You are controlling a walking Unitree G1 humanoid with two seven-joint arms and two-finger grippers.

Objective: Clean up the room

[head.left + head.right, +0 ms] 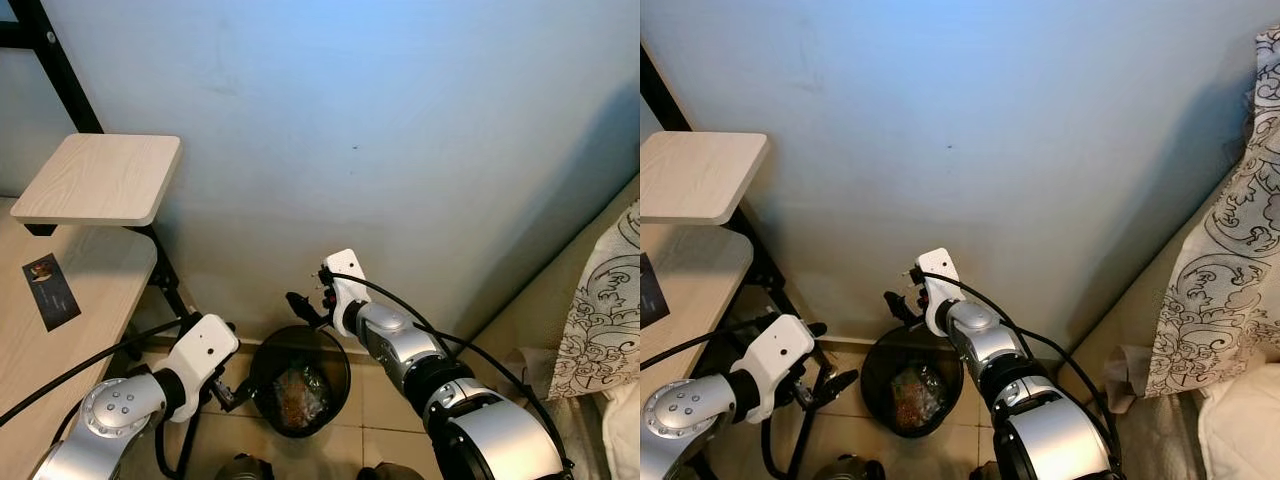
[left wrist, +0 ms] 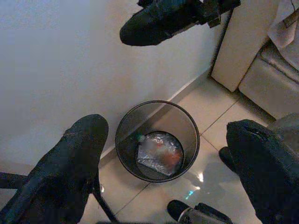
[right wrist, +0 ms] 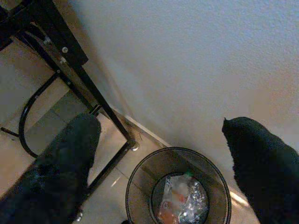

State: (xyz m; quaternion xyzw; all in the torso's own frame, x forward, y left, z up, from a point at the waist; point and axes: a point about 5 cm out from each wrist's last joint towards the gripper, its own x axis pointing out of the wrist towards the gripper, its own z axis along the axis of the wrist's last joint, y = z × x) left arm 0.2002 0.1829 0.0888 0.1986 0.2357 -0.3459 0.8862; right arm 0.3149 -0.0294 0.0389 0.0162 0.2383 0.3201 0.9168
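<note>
Above the mesh bin (image 1: 300,380) against the wall (image 1: 400,130), our right gripper (image 1: 308,303) and left gripper (image 1: 232,392) hover with fingers spread. A crumpled wrapper (image 2: 159,153) lies on the bin's bottom.

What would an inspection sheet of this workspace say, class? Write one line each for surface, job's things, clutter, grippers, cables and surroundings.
Surface: tiled floor by a pale wall.
Job's things: black mesh bin against the wall, a crumpled wrapper inside.
Clutter: nothing seen on the floor.
Grippers: left gripper beside the bin, open, empty; right gripper above its rim, open, empty.
Cables: black cable along the left arm, another along the right.
Surroundings: wooden desk with shelf left; patterned cloth right.
</note>
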